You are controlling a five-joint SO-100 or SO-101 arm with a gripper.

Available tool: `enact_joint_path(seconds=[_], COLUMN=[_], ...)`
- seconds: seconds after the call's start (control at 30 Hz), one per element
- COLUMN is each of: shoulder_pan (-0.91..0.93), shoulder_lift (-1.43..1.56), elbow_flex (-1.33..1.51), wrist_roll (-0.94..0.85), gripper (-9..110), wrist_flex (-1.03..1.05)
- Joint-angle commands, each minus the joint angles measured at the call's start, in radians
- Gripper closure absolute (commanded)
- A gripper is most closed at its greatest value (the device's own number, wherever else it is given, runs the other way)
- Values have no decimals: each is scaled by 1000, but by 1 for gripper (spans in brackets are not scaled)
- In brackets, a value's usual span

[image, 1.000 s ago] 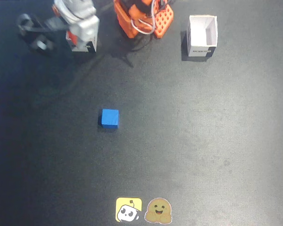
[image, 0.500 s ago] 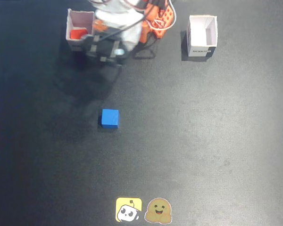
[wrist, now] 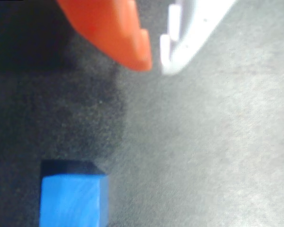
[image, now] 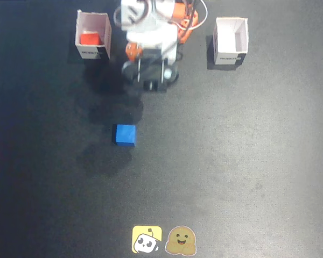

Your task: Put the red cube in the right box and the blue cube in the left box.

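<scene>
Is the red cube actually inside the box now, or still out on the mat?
Inside. The fixed view shows the red cube sitting within the walls of the white box at upper left, clear of the claw.

Arm swung from far left box to centre. Hand (image: pixel 149 80) now past the left box (image: pixel 93 35), above the desk, nearer blue cube (image: pixel 125 135).
</scene>
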Motion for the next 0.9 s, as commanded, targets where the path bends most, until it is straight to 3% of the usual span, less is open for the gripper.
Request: enact_joint_path(seconds=[0.0, 0.4, 0.87], shoulder_pan=[5, 35, 80], shoulder_lift=[-55, -390, -684], elbow_flex=[-49, -143, -238], wrist_roll=[-21, -69, -104], gripper=[101, 101, 96], wrist_flex=[-63, -310, -439])
